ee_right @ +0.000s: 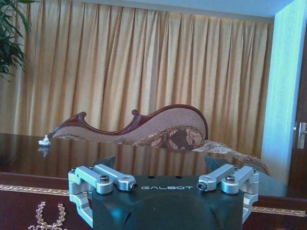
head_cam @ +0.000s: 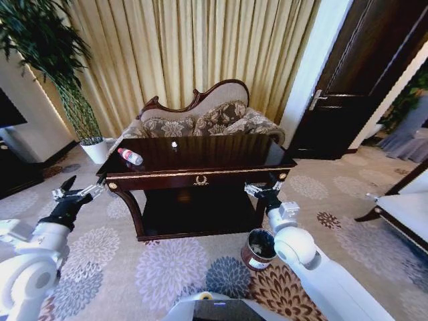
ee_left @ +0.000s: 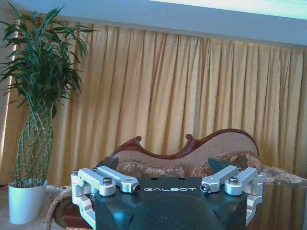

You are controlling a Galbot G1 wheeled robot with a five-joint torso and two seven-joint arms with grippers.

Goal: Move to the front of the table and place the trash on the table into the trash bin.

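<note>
Here, bottle (head_cam: 130, 156) beyond left fingers (head_cam: 69, 182).

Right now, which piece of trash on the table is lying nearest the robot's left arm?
The clear bottle with the red cap, lying on its side at the table's left end. The small whitish wad sits farther in, toward the back middle.
</note>
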